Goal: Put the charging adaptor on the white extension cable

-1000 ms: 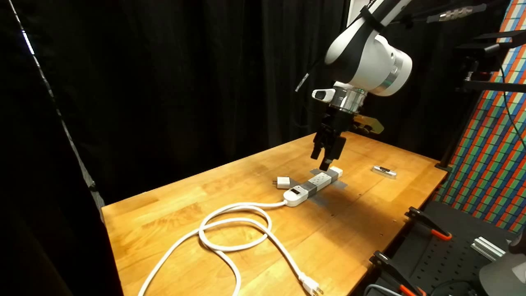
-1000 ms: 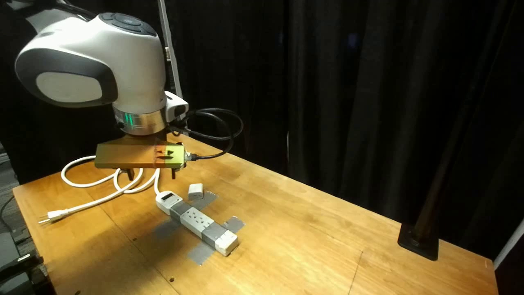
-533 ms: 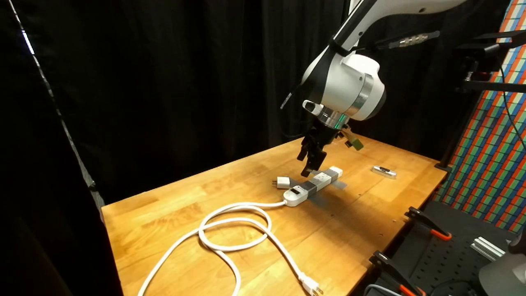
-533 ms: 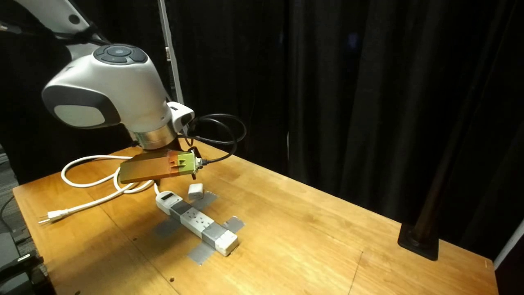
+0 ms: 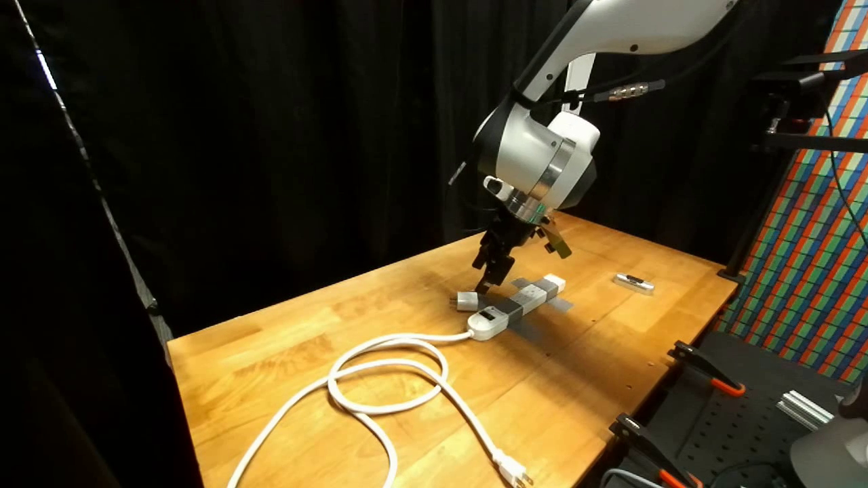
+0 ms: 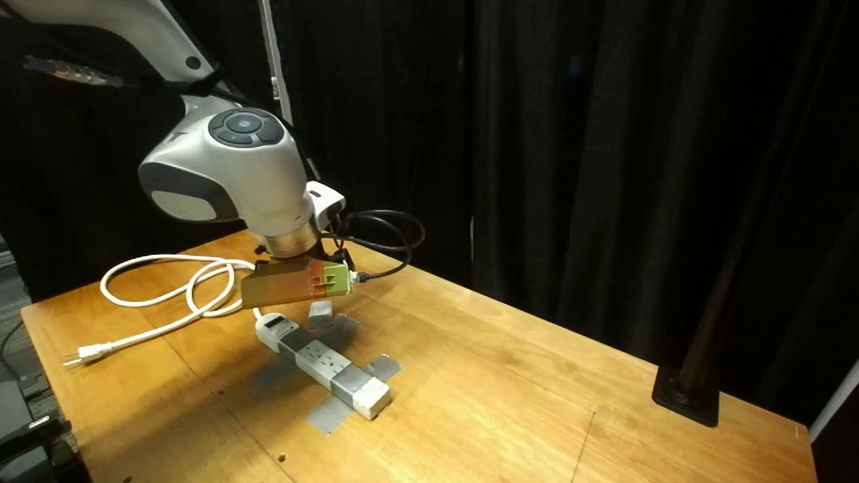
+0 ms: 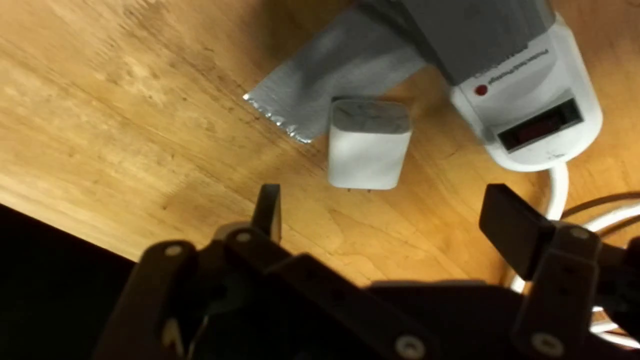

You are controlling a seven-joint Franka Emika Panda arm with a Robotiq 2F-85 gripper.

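In the wrist view your gripper (image 7: 382, 212) has its jaws wide apart, empty. The charging adaptor (image 7: 369, 150) lies beyond them on the table (image 7: 125, 130), left of the white extension cable's socket strip (image 7: 517, 92), prongs (image 7: 369, 190) facing near. It should prove light, stiff, slightly slippery; grip its left and right sides.

The charging adaptor (image 7: 369, 150) looked like smooth plastic with a soft sheen, as did the socket strip (image 7: 525, 102) of the white extension cable (image 7: 558, 190). The tape (image 7: 340, 70) had a satiny face and a glinting, ragged edge. The table (image 6: 503, 389) was grained wood, lightly glossy; the curtain (image 6: 570, 168), matt cloth; the wrist collar (image 6: 290, 243), shiny metal.
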